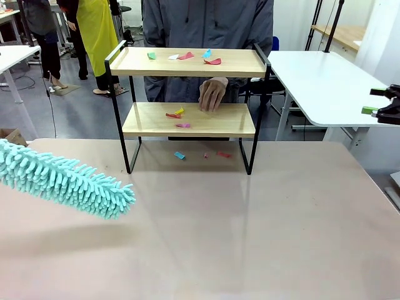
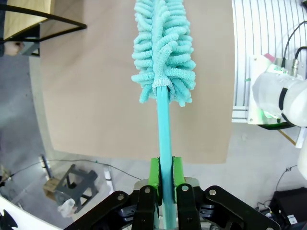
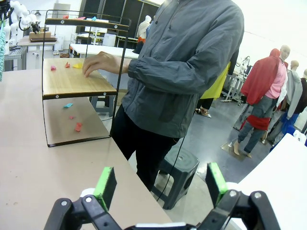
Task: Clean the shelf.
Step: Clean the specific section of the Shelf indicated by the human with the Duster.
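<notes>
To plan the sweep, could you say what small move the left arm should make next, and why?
Probably raise the duster toward the shelf's top board: the left fingers hold its handle, its head hangs short of the shelf, scraps lie there, and a person's hand rests on the lower board.

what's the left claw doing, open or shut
Shut: the left claw has its green pads pressed on the duster handle.

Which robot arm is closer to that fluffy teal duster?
The left. The left fingers are shut on the duster by its handle. The right fingers stand open off the right side of the table, far from it.
</notes>
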Controlling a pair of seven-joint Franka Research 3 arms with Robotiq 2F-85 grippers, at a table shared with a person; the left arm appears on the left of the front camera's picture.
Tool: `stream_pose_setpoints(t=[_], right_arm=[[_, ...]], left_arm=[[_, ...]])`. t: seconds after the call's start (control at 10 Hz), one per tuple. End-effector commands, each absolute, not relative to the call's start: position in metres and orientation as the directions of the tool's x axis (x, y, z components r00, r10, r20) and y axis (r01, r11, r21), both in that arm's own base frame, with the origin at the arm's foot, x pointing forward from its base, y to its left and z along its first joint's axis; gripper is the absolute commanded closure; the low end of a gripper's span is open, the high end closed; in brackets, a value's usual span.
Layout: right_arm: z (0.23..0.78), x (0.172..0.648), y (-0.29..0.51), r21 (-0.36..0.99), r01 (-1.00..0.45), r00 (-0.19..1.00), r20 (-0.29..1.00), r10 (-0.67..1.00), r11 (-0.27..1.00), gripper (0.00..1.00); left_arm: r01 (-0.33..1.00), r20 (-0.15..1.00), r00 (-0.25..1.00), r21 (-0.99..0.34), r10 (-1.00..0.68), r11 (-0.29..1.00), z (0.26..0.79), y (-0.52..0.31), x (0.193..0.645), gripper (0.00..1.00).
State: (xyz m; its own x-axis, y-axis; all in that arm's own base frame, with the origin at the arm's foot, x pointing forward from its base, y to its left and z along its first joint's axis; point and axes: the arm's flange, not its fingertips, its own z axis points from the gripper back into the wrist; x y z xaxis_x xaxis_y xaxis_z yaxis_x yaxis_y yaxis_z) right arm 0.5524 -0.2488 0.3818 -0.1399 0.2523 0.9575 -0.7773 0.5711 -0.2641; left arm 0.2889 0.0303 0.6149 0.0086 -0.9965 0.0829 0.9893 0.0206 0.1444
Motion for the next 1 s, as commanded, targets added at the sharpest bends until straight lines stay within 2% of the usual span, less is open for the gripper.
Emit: stream_pose_setpoints(t=[0.0,0.3,0.5,0.7,0.9], right_arm=[[0.389,0.552,-0.247,-0.251,-0.779,-0.123,0.959,0.254,0.574,0.00],[0.389,0.552,-0.247,-0.251,-0.779,-0.123,0.959,0.254,0.574,0.00],[0.389,0.552,-0.247,-0.251,-0.779,-0.123,0.959,0.254,0.574,0.00],[0.389,0.552,-0.247,-0.251,-0.779,-0.123,0.959,0.254,0.574,0.00],[0.389,0.552,-0.247,-0.251,-0.779,-0.123,0.959,0.254,0.574,0.00]], left_arm=[[0.982,0.115,0.060,0.174,-0.992,0.080,0.639,-0.007,0.283,0.87],[0.957,0.332,0.156,0.183,-0.930,0.226,0.632,-0.068,0.297,0.87],[0.898,0.468,0.218,0.247,-0.856,0.363,0.614,-0.114,0.308,0.87],[0.823,0.543,0.286,0.282,-0.789,0.493,0.594,-0.157,0.318,0.87],[0.808,0.599,0.307,0.246,-0.740,0.535,0.584,-0.184,0.328,0.87]])
